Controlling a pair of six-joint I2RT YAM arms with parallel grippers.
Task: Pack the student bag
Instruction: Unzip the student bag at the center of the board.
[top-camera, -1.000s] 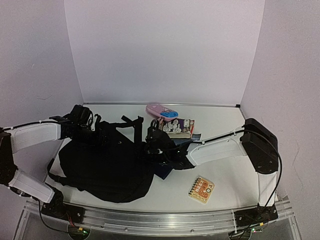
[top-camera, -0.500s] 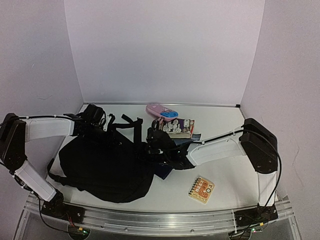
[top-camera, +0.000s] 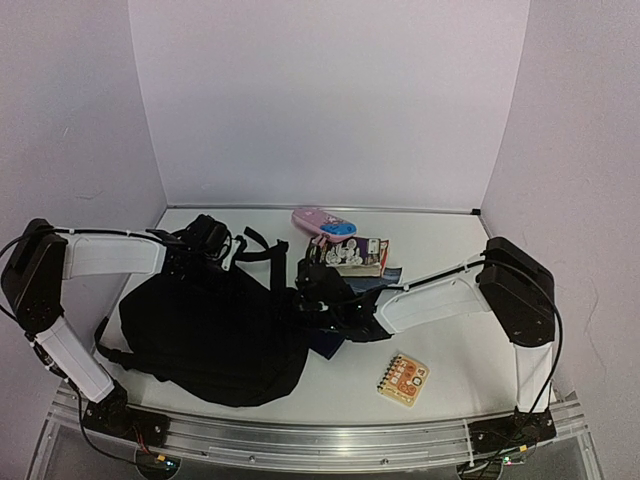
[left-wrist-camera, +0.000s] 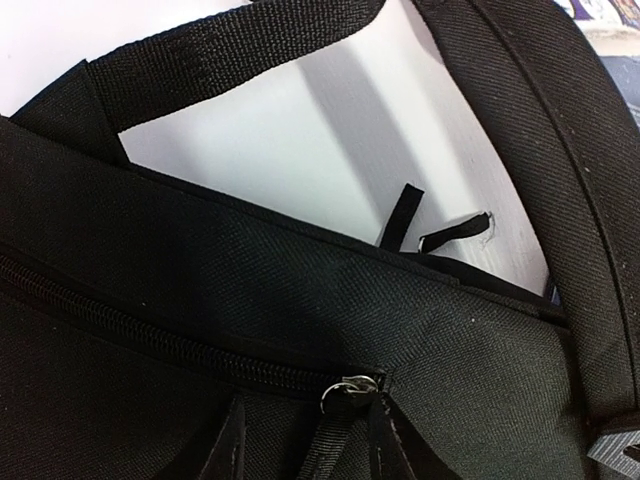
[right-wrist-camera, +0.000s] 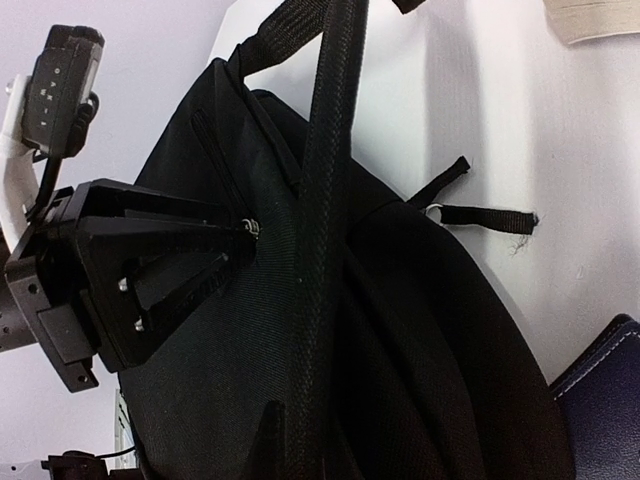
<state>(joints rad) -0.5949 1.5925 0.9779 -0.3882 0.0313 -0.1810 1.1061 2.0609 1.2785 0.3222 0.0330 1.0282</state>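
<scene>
The student bag (top-camera: 210, 330), a large black backpack, lies flat on the left half of the table. My left gripper (top-camera: 222, 255) is at the bag's top edge. In the left wrist view its fingers (left-wrist-camera: 232, 445) straddle the webbing tab under the zipper pull (left-wrist-camera: 350, 385), which has a metal ring, and they are closing on it. The right wrist view shows the left gripper (right-wrist-camera: 240, 235) meeting the pull. My right gripper (top-camera: 303, 295) is at the bag's right edge, shut on a ridged black strap (right-wrist-camera: 320, 250) that runs between its fingers (right-wrist-camera: 265, 440).
A pink pencil case (top-camera: 323, 222) and a sticker-covered pack (top-camera: 355, 257) lie behind the right arm. A small spiral notebook (top-camera: 403, 378) lies at the front right. A dark-blue pouch (top-camera: 325, 343) lies under the right gripper and also shows in the right wrist view (right-wrist-camera: 605, 400).
My left gripper has moved to the right along the bag's top edge, and the left arm has stretched out with it. The right gripper has stayed in place on the strap.
</scene>
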